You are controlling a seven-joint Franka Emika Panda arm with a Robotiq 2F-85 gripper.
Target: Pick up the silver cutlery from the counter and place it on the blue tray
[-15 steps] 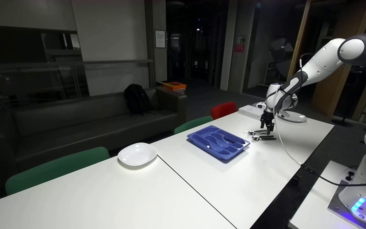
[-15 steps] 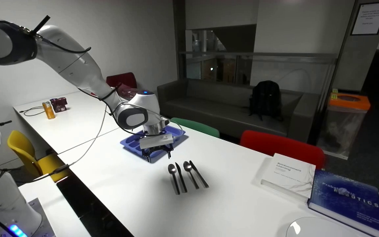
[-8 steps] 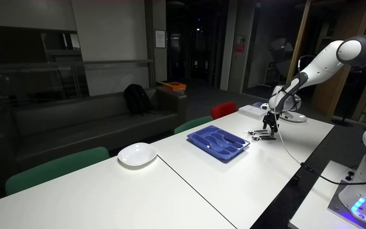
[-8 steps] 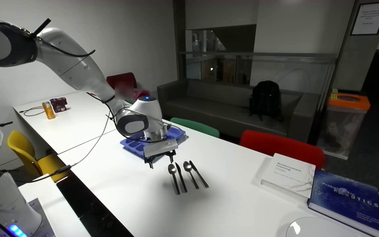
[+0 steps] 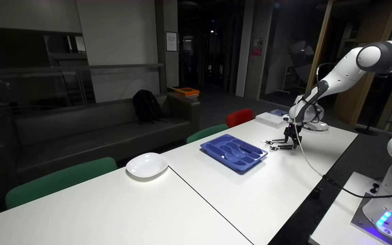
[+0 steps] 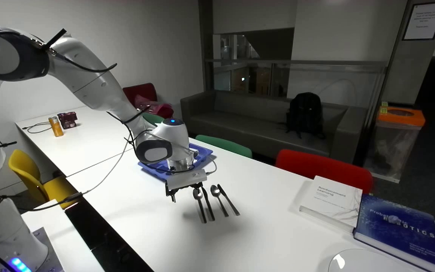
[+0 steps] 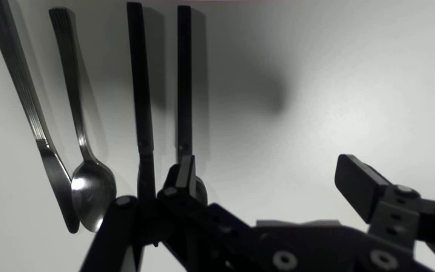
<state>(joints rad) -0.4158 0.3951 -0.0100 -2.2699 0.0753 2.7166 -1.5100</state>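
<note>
Sinking toward silver cutlery (image 7: pixel 142 94), gripper (image 7: pixel 266 162) gaping, grasping nothing; one finger (image 7: pixel 184 172) screening outer spoon (image 7: pixel 184 79); pickup seemingly nearing, probably needing sideways shift.

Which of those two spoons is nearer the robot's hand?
The plain-handled spoon, partly hidden by the hand in the wrist view; the ribbed-handled spoon lies farther off, between the two knives.

The gripper (image 5: pixel 290 144) hangs by the cutlery (image 5: pixel 274 148) near the blue tray (image 5: pixel 231 156), contact hard to tell
</note>
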